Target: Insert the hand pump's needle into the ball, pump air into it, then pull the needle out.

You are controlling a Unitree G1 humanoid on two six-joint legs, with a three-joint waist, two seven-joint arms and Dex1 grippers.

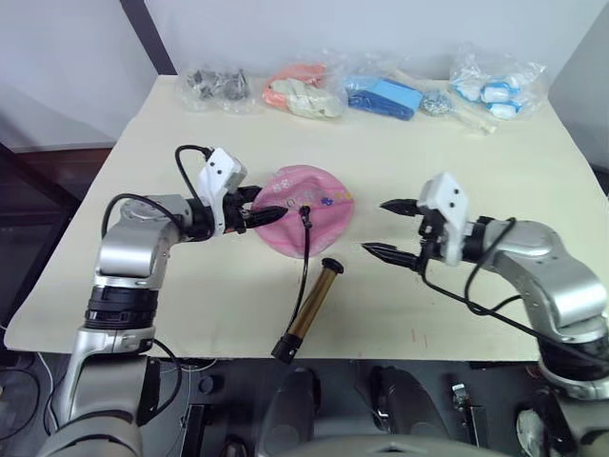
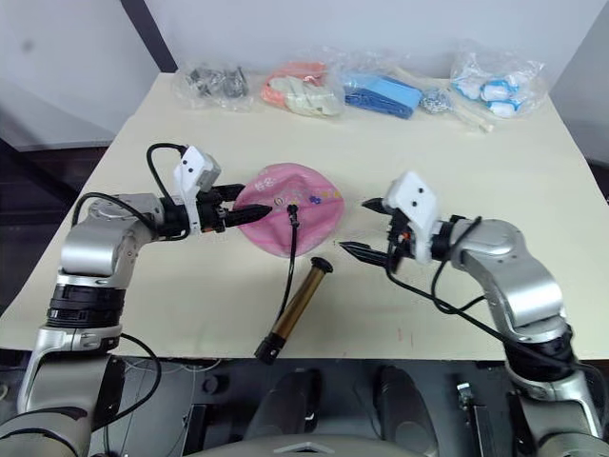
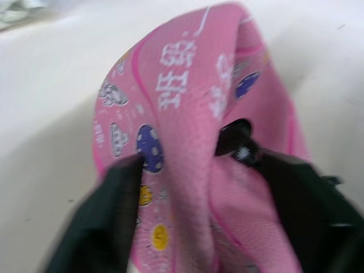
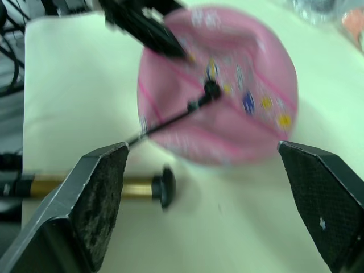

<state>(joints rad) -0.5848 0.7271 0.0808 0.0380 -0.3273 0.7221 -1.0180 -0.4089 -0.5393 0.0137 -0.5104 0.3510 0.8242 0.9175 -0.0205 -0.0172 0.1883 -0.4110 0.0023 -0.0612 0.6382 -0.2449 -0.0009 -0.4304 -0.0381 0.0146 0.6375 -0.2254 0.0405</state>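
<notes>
The pink ball (image 1: pixel 319 214) lies caved-in on the table's middle. My left gripper (image 1: pixel 269 211) is opening at its left rim, a fold of pink rubber between both fingers (image 3: pixel 114 222). The needle's black fitting (image 1: pixel 305 213) stands on the ball's top; the pin itself is hidden. From it the thin black hose (image 1: pixel 304 271) runs toward me to the hand pump (image 1: pixel 312 309), which lies in front of the ball with its gold barrel pointing at the table's front edge. My right gripper (image 1: pixel 376 227) hovers open just right of the ball and pump, holding nothing.
Several clear bags line the table's far edge: dark parts (image 1: pixel 217 86), an orange-and-white item (image 1: pixel 303 89), a blue item (image 1: pixel 385 96), blue-white items (image 1: pixel 495 86). The cream table (image 1: pixel 495 171) has free room at right and front left.
</notes>
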